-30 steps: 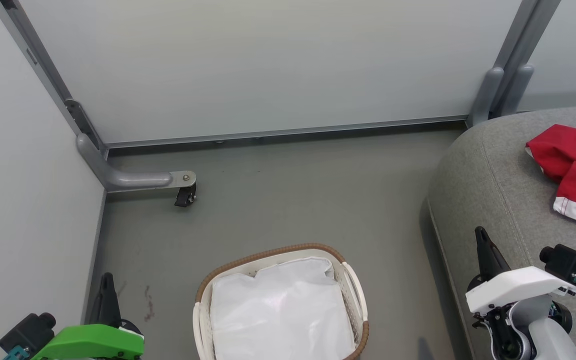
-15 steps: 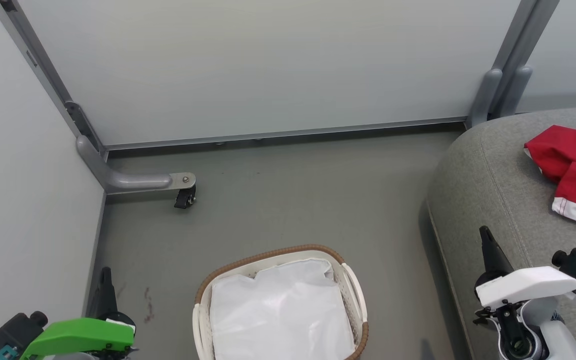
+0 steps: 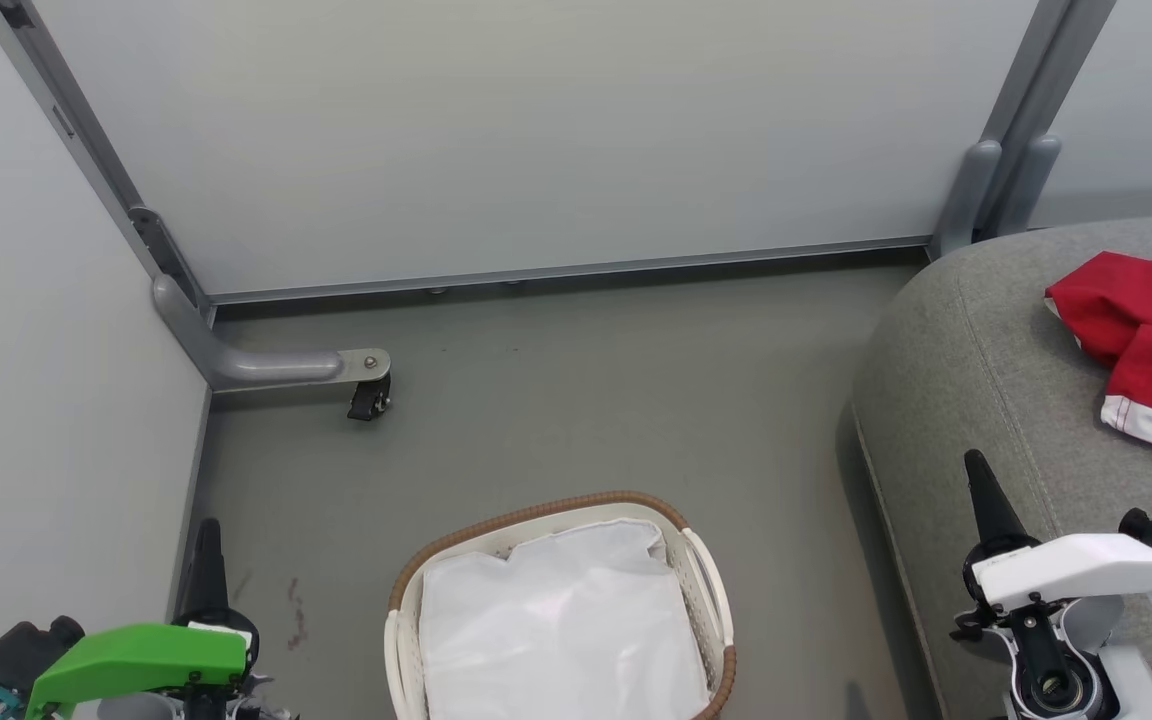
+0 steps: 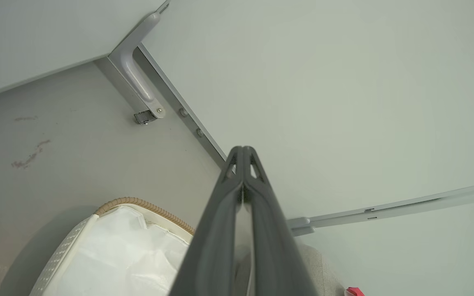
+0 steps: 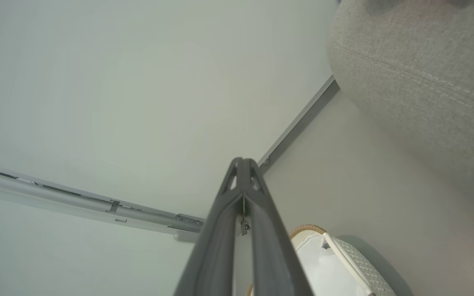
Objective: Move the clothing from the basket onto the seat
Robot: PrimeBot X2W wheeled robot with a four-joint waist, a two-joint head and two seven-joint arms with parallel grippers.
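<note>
Both arms have drawn back low, my right hand [image 3: 982,495] and left hand [image 3: 206,565] each pressed together, empty. The clothing [image 3: 1136,330] lies on the seat [image 3: 966,370]; the basket [image 3: 536,508] holds just its white liner [image 3: 556,620], so I judge the move finished.

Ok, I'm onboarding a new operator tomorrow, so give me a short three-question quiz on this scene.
1. Fill in: the red clothing lies on the grey ____.
2. True or false: the basket holds red clothing.
3. The left pincer is: A open; B shut on clothing; C shut and empty.

Key: 1 seat; 2 false; 3 C.
</note>
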